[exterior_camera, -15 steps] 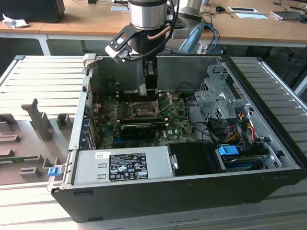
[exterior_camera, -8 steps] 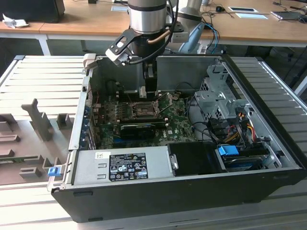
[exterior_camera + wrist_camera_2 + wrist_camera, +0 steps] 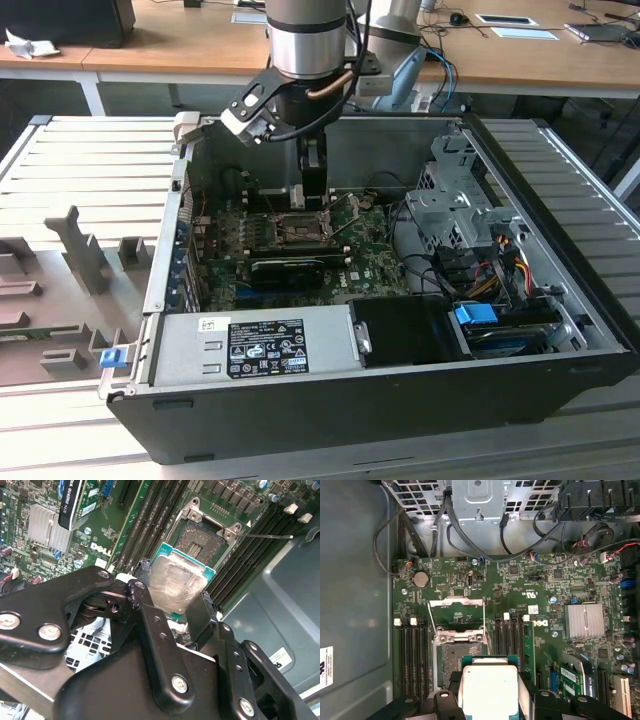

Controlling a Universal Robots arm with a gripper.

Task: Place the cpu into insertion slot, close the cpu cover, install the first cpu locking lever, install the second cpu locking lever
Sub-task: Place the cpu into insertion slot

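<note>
My gripper (image 3: pixel 174 594) pinches the chip (image 3: pixel 489 689), seemingly off-centre above the board's (image 3: pixel 545 582) socket (image 3: pixel 456 661); lowered skewed, it could jam there.

cpu (image 3: pixel 175 585): dull silver metal top, smeared; case wall (image 3: pixel 355 605): smooth matt grey metal.

In the exterior view a black label (image 3: pixel 268 346) with white print lies on the grey power supply (image 3: pixel 180 352), with a small white tag (image 3: pixel 214 324) beside it; the lines cannot be made out. In the second wrist view a maker's name (image 3: pixel 100 546) stands in white letters on the green board (image 3: pixel 15 505) — another runs along the card's label (image 3: pixel 70 495). In the first wrist view a white sticker (image 3: pixel 325 667) sits on the case wall (image 3: pixel 355 605), illegible.
</note>
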